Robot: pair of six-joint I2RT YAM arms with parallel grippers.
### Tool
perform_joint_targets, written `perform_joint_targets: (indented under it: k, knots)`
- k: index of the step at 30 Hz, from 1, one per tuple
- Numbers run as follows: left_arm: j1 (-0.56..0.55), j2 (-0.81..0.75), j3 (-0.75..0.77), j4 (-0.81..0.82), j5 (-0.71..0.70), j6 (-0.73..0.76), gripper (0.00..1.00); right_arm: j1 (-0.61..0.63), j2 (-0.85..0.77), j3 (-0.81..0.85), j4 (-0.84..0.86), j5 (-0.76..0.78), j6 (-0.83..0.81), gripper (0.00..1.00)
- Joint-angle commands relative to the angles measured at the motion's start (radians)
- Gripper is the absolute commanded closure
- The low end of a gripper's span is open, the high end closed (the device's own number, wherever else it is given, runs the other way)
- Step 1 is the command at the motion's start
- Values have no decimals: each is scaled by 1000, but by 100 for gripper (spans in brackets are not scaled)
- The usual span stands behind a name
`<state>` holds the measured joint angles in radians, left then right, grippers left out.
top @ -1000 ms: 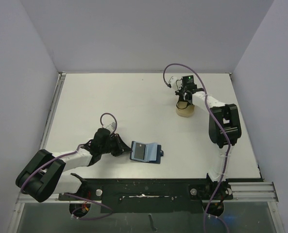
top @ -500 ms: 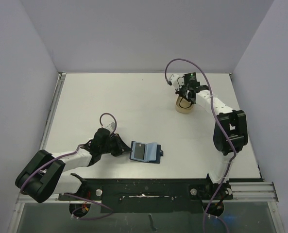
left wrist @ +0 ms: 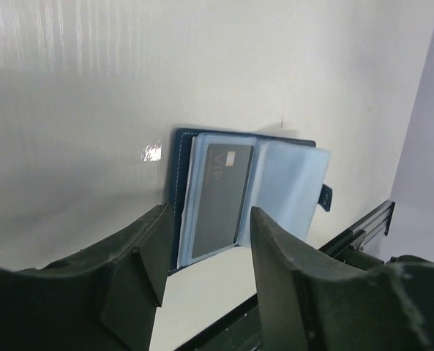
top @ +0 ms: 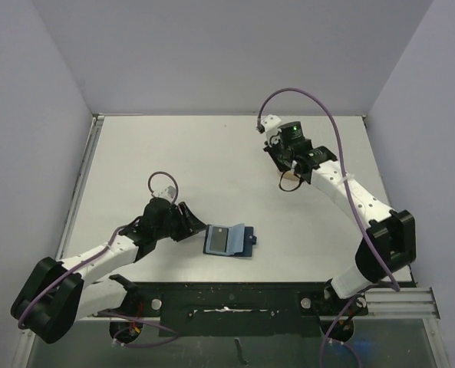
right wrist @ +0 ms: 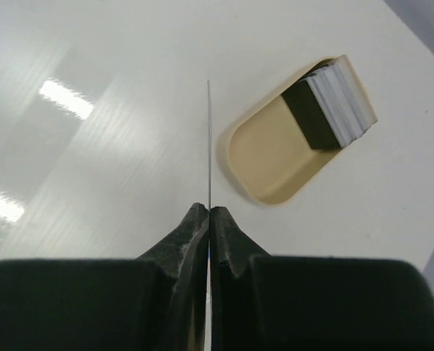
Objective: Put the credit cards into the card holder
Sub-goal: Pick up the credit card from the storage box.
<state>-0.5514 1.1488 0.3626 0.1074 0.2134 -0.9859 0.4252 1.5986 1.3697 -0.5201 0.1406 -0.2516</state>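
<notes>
Card holder (top: 229, 241) is lying open near the surface's (top: 173, 153) near edge, a dark card (left wrist: 220, 197) sitting in its pocket. Left pincer (top: 195, 230) is standing wide just beside it. Right pincer (right wrist: 209, 213) is clamping one thin card (right wrist: 208, 139) edge-on near the tan dish (right wrist: 268, 157) holding stacked credit cards (right wrist: 330, 102).

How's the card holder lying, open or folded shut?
Open: the card holder lies spread flat, pale pockets showing, one dark card in a sleeve.

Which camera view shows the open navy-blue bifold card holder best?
Left wrist: the open navy-blue bifold card holder fills mid-frame, a dark card visible in its clear sleeve. Top external shows it small, details lost; right wrist does not show it.
</notes>
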Motion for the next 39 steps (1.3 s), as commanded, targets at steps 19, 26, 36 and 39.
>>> perform_joint_targets:
  k: [19,26,36,39]
  knots:
    - [25,-279,125,248,229,-94,49,277,-666,-734,793,-466,1062,100]
    - [34,-301,97,308,215,-111,49,339,-618,-781,935,-558,1112,100]
    - [38,-334,74,366,230,-145,95,377,-579,-783,925,-544,1121,98]
    - [39,-341,67,363,229,-142,100,377,-572,-785,905,-530,1118,88]
